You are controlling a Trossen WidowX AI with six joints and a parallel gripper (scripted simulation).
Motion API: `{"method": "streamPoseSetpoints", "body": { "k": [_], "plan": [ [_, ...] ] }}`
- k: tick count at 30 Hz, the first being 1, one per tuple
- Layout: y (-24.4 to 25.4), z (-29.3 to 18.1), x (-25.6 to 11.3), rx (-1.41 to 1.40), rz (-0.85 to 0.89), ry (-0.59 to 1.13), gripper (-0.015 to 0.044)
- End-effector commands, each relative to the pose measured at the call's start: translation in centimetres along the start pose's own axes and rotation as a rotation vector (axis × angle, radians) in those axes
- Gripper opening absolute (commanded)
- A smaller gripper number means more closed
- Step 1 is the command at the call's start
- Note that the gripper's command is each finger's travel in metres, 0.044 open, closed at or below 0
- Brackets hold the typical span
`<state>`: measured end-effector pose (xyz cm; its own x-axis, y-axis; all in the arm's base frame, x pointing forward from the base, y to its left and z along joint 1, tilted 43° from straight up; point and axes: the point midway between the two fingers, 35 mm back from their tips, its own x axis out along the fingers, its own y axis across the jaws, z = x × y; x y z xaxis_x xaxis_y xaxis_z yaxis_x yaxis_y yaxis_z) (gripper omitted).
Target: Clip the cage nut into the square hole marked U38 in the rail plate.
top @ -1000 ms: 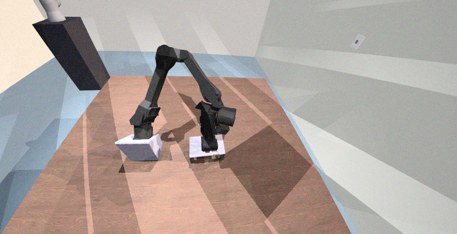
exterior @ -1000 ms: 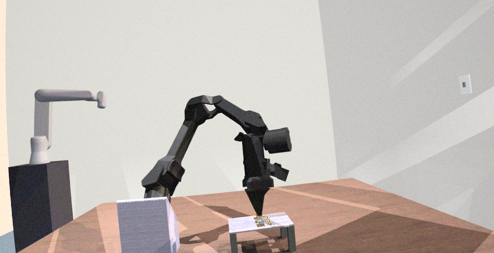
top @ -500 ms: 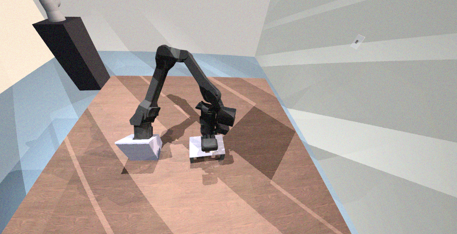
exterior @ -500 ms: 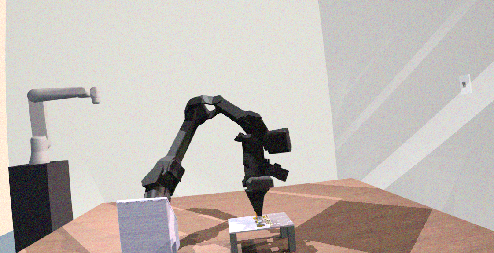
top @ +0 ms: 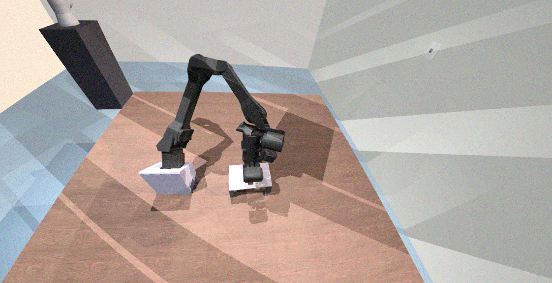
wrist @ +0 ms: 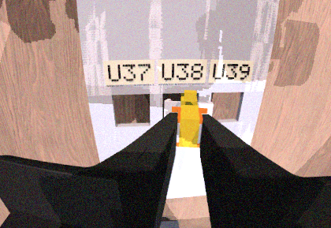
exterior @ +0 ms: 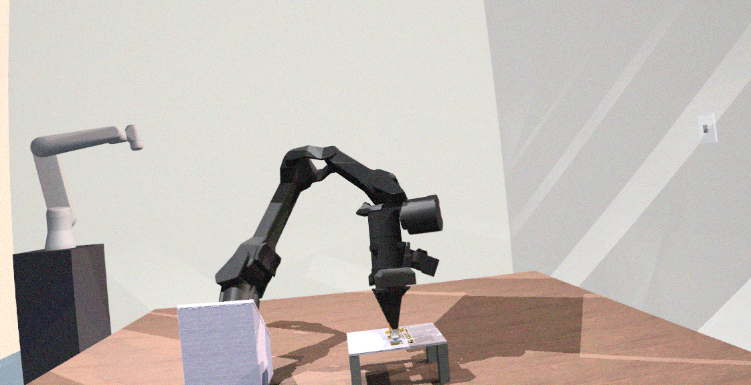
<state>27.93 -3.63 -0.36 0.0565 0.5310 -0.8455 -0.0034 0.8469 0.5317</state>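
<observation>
Cage nut (exterior: pixel 390 330) (wrist: pixel 189 117), yellow and orange with pale side parts, sits between the fingertips of the gripper (exterior: pixel 395 326) (wrist: pixel 188 121), which is closed on it and points down. In the wrist view it is over the square hole marked U38, hiding most of that opening; how deep it reaches is unclear. The U37 hole (wrist: pixel 132 109) lies to its left and the U39 hole (wrist: pixel 225 106) to its right. The rail plate (top: pixel 236 178) (exterior: pixel 366 342) (wrist: pixel 134 144) stands on legs on the wooden table (top: pixel 216 242) (exterior: pixel 531 324) (wrist: pixel 51 109).
</observation>
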Motion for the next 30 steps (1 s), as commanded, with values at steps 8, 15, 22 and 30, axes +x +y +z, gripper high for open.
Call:
{"method": "streamPoseSetpoints", "body": {
  "k": [8,15,22,30],
  "plan": [
    [0.04,-0.04,0.02,0.004,-0.019,-0.001,0.0032],
    [0.10,-0.04,0.05,0.004,-0.027,-0.001,0.0032],
    [0.16,-0.05,0.06,0.004,-0.038,-0.001,0.0032],
    [0.28,-0.07,0.10,0.004,-0.054,0.000,0.0032]
  ]
}}
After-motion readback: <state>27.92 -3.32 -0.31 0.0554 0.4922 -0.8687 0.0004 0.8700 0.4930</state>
